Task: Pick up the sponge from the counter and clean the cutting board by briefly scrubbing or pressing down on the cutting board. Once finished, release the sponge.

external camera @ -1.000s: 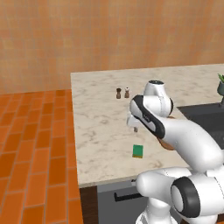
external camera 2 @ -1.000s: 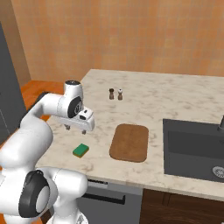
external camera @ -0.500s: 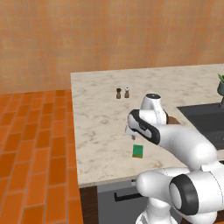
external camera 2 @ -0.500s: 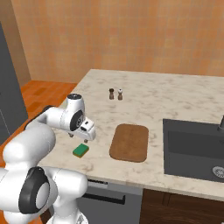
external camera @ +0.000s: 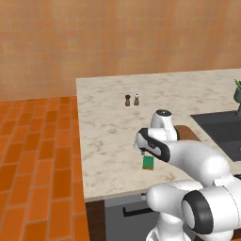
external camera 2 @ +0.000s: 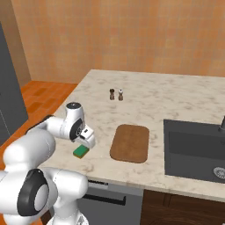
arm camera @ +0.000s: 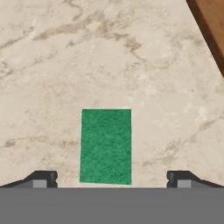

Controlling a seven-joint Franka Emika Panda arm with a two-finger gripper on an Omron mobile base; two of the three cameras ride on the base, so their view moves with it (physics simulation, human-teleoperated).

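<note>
The sponge (arm camera: pixel 106 145) is a flat green block lying face up on the beige marbled worktop (external camera 2: pixel 176 94), near its front edge. Just beside it, apart, the brown wooden cutting board (external camera 2: pixel 130 143) with rounded corners lies flat, bare

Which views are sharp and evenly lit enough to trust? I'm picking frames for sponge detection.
Hand view: sharp, flat light, sponge crisp green on the counter, no glare. Right base view: even light, cutting board clear. Left base view: the arm is just clear of the sponge.
</note>
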